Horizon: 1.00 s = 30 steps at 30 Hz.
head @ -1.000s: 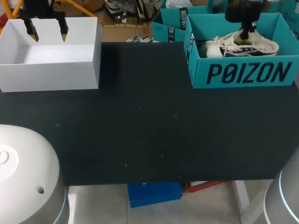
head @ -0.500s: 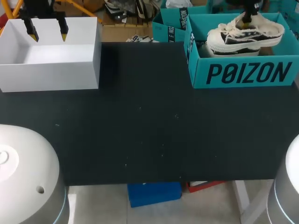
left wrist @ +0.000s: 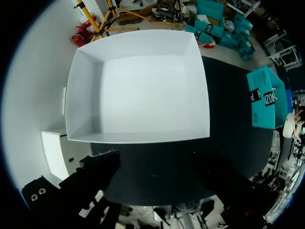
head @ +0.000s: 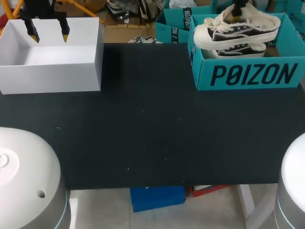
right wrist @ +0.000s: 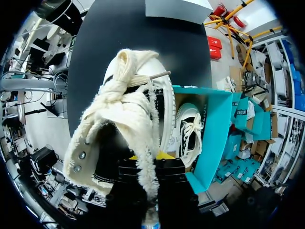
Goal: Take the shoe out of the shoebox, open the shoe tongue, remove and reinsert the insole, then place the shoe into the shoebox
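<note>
Right gripper (head: 237, 6) pinches shoe (head: 238, 29) by the frayed collar edge, shoe hanging just above shoebox (head: 248, 75). The grip is thin and on soft fabric, so the shoe could swing, twist or slip out on the carry to the table. Loose laces (head: 217, 21) might snag the box wall or the second shoe (head: 236, 48) lying inside. Left gripper (head: 48, 33) is spread, holding nothing, over white box (head: 52, 76), well apart, so no backup if it drops.

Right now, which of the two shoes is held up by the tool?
The upper shoe, clamped at its collar by the right tool, above the rim of the teal shoebox. The other shoe lies down inside the box.
</note>
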Motion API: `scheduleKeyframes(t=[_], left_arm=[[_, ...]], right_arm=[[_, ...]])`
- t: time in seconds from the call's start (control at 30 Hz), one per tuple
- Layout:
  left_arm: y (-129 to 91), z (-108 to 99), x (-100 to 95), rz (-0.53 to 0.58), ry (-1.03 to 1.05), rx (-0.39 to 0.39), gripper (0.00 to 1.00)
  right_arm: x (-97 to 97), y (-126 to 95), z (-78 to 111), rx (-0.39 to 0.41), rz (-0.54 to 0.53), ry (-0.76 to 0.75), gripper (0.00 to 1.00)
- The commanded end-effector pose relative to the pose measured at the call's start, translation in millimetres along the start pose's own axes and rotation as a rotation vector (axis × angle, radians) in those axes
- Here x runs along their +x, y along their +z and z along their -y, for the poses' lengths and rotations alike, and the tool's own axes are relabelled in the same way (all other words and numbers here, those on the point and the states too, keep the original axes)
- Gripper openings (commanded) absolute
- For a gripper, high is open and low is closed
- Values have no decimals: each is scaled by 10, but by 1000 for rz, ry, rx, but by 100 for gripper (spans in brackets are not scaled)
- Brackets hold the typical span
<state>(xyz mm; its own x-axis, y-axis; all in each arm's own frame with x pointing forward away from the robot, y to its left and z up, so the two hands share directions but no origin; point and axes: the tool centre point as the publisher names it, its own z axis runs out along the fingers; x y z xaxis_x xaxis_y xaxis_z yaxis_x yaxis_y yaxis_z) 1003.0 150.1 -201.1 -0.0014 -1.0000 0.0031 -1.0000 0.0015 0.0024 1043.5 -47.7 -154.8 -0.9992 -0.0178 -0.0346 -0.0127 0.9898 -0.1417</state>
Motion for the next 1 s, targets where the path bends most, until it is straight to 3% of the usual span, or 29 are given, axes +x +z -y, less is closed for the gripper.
scheduleKeyframes(t=[0.03, 0.2, 0.63, 1.0], left_arm=[[-8, -7, 3, 2, -1, -1, 100], [-8, -7, 3, 2, -1, -1, 100], [-8, -7, 3, 2, -1, -1, 100], [-8, -7, 3, 2, -1, -1, 100]], right_arm=[[445, -175, -207, 23, 65, 1, 0], [788, -164, -553, 6, 66, 26, 0], [1329, 234, -1911, -63, 33, 22, 0], [1497, 670, -2487, -130, 36, 7, 0]])
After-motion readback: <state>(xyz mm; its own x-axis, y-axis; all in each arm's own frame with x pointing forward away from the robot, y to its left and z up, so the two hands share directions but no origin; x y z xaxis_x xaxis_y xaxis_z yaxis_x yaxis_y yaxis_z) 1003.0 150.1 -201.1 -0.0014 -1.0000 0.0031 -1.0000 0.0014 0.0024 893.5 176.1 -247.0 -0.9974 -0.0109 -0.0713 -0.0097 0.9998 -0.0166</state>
